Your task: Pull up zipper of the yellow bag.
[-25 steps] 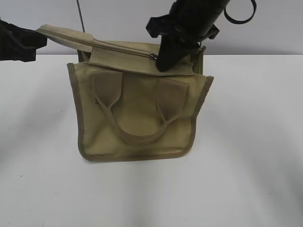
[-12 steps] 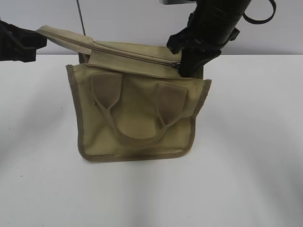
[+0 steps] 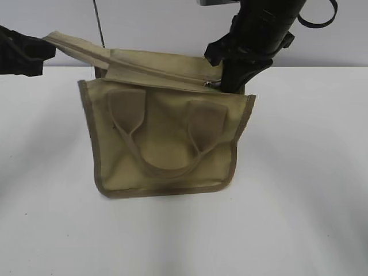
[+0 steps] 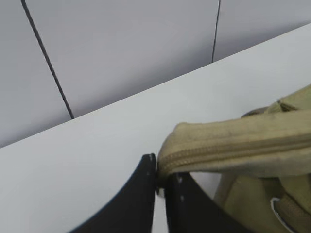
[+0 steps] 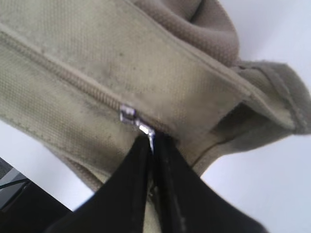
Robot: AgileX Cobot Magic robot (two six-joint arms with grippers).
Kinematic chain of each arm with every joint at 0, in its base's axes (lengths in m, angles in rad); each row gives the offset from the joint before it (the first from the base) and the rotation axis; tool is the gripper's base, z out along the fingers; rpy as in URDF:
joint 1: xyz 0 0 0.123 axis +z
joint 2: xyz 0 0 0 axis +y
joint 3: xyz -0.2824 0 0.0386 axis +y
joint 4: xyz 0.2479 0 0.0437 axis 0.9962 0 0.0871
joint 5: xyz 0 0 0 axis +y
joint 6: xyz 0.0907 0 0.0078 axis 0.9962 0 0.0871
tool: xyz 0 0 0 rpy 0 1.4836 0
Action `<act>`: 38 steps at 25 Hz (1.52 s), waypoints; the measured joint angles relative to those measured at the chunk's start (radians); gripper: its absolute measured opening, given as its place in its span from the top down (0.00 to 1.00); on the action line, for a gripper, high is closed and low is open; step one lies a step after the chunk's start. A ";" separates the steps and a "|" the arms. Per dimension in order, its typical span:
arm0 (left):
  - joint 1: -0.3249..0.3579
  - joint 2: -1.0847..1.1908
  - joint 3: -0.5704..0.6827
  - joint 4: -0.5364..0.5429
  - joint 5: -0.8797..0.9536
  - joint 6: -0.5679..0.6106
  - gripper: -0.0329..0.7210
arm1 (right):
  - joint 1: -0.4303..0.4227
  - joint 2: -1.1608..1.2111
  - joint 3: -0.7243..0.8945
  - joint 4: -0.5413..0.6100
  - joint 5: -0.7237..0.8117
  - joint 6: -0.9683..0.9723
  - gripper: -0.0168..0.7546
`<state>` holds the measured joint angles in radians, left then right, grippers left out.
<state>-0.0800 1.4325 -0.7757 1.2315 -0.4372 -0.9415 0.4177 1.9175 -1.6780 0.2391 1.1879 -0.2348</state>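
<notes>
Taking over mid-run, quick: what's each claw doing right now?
Left claw: shut on the end of the yellow bag's top panel.
Right claw: shut on the zipper's silver pull.

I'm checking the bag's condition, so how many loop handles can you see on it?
1. One loop handle hangs in a U on the front face of the yellow bag, both ends sewn on. A second one behind may be hidden.

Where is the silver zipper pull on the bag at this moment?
In the exterior view the silver zipper pull sits near the right end of the yellow bag's top panel, pinched by the right gripper.
</notes>
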 joint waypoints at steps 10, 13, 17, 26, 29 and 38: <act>-0.025 0.004 0.121 -0.024 0.204 -0.047 0.27 | -0.007 -0.012 -0.064 0.000 0.033 -0.001 0.30; -0.081 0.005 0.149 -0.025 0.293 -0.125 0.26 | -0.007 -0.053 -0.068 0.012 0.033 0.001 0.29; -0.178 0.007 0.150 -0.045 0.354 -0.176 0.28 | -0.007 -0.120 -0.071 0.001 0.033 0.002 0.28; -0.220 0.008 0.150 -0.133 0.618 -0.116 0.37 | -0.007 -0.266 -0.071 -0.010 0.033 0.012 0.28; -0.220 0.008 0.150 -0.314 0.684 0.054 0.37 | -0.007 -0.334 -0.053 -0.049 0.033 0.032 0.28; -0.221 0.008 -0.012 -1.119 1.181 0.846 0.42 | -0.007 -0.559 0.339 -0.102 -0.094 0.062 0.26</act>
<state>-0.3010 1.4402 -0.7880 0.1123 0.7437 -0.0955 0.4111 1.3581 -1.3393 0.1373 1.0940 -0.1731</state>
